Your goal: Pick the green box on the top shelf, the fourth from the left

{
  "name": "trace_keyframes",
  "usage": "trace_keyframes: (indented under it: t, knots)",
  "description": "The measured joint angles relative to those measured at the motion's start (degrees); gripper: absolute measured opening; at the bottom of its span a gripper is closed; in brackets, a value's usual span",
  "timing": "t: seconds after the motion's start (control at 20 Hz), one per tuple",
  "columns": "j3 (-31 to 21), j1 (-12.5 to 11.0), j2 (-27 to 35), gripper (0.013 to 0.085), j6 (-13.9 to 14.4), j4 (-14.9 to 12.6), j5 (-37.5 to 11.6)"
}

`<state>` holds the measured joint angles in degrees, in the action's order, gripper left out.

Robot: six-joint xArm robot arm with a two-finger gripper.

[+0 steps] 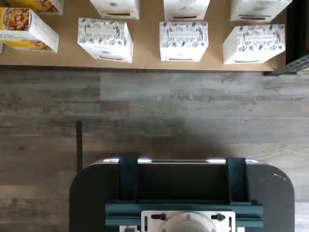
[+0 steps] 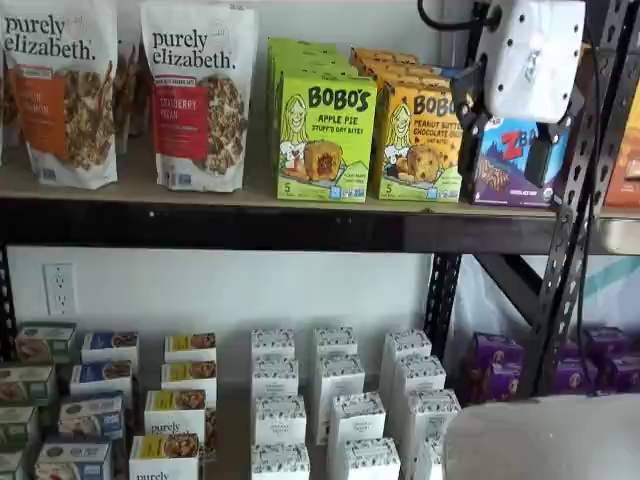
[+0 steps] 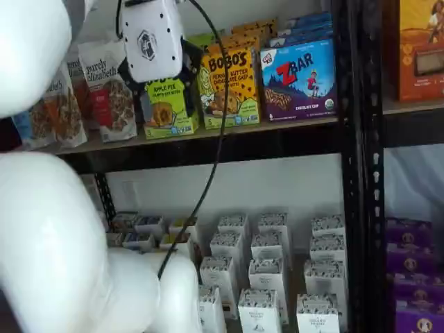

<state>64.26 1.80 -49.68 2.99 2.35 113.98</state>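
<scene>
Up on the top shelf (image 2: 200, 195) stands the green box (image 2: 325, 135), a lime Bobo's apple pie carton, upright at the front edge with more of its kind behind it. On one side of it is a cranberry granola pouch (image 2: 200, 95), on the other a yellow Bobo's peanut butter carton (image 2: 420, 140), then a blue ZBar carton (image 3: 300, 80). The gripper (image 2: 513, 140) hangs in front of that shelf, white body up, its two black fingers spread wide apart and holding nothing, well clear of the green box. Small white boxes (image 1: 183, 41) sit in rows on the level below.
</scene>
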Motion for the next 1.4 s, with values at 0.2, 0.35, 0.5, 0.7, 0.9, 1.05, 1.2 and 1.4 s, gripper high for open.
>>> trace_keyframes:
  t: [0.2, 0.35, 0.5, 0.7, 0.9, 1.05, 1.2, 1.4]
  knots:
    - [-0.8, -7.3, -0.7, 0.085, -3.9, 8.1, -0.5]
    - [-0.8, -7.1, -0.8, 0.085, -3.9, 8.3, -0.5]
    - [-0.8, -7.1, -0.9, 0.085, -3.8, 8.4, -0.6]
    - [-1.3, -7.5, -1.7, 0.085, -4.0, 9.4, -1.7]
    - [-2.3, -6.4, -3.0, 0.085, -3.4, 9.4, -5.0]
    - [-3.1, -3.8, -3.7, 0.085, -1.8, 7.9, -8.2]
    - [-3.8, -0.9, -4.1, 0.085, 0.2, 6.1, -11.5]
    - [-4.0, 2.1, -3.4, 0.085, 2.5, 4.8, -14.0]
